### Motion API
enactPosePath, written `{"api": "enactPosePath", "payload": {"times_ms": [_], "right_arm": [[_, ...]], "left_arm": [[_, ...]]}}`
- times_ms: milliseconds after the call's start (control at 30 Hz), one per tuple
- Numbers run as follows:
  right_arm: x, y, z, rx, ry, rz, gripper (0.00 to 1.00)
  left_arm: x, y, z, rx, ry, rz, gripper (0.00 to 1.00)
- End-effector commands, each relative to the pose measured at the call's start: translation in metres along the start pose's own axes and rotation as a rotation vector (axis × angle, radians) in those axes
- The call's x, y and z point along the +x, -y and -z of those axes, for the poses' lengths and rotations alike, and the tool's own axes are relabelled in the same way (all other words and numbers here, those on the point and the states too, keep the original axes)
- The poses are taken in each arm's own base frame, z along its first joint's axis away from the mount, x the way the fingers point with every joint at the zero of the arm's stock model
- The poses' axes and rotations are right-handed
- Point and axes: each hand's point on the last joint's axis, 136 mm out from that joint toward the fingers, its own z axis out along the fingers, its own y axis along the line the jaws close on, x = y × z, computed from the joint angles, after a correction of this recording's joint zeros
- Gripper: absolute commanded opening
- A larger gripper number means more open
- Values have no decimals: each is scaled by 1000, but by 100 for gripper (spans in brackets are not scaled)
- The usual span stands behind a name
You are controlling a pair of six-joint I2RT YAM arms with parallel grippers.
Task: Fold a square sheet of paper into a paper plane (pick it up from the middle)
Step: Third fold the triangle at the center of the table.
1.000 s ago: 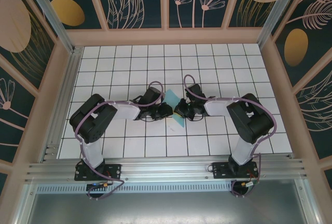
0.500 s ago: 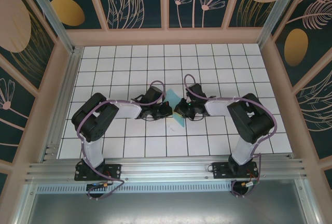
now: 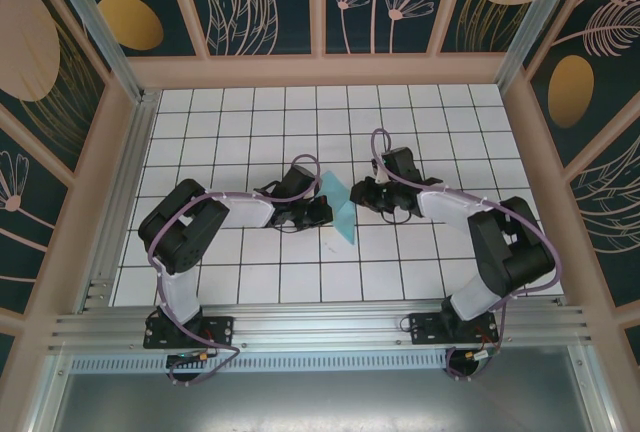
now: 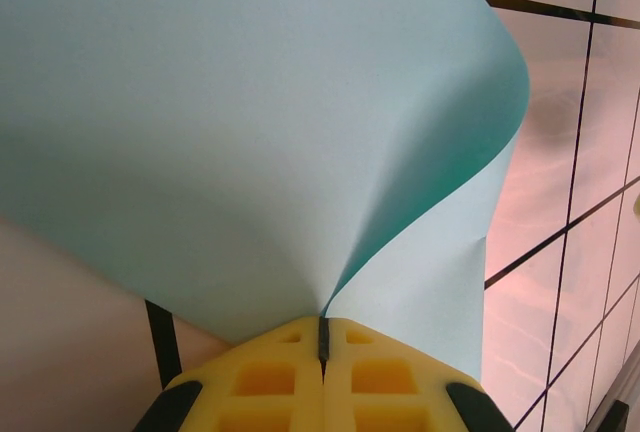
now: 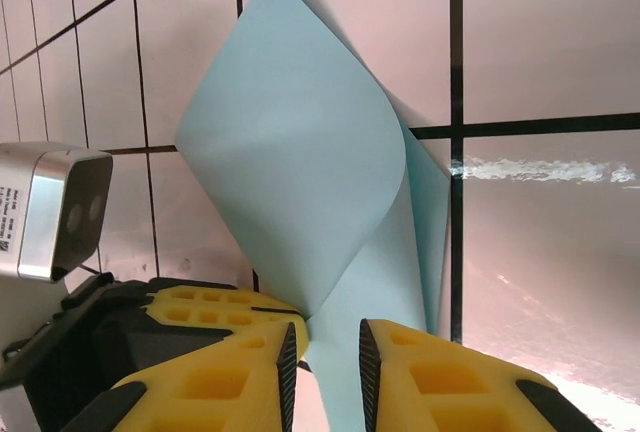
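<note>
The left claw (image 4: 322, 325) is clamped tight on the square sheet of paper (image 4: 250, 132), curling it up for folding; the right claw (image 5: 328, 344), slightly parted, grips nothing.

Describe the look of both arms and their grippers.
The left arm and right arm have bulky black joints, white links and a looping purple cable each. The left gripper and right gripper carry yellow fingers with square hollows, on black mounts.

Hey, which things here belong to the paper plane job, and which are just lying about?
Job: square sheet of paper, curled over; left gripper, jaws shut on it; right gripper, jaws parted.
Just surroundings: tiled table; patterned walls; metal rail.
</note>
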Motion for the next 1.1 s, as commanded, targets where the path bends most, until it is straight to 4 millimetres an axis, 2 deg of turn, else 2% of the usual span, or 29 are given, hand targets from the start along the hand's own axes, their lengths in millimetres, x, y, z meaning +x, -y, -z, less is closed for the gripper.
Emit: {"api": "enactPosePath", "payload": {"times_ms": [0, 167, 433, 667, 867, 1067], "right_arm": [[9, 12, -6, 1, -53, 45, 28], [17, 19, -20, 2, -107, 56, 25], [18, 25, -30, 2, -130, 48, 18], [24, 32, -35, 16, -151, 28, 18], [21, 34, -31, 33, -126, 26, 26], [15, 32, -24, 38, -78, 38, 28]], "left_arm": [[2, -12, 1, -65, 0, -5, 0], [1, -12, 1, -70, -1, -18, 0], [0, -12, 1, -74, 4, -29, 0], [-1, -10, 1, -63, 9, -21, 0], [-2, -8, 2, -53, 15, -11, 0], [-3, -10, 3, -62, 23, -5, 0]]}}
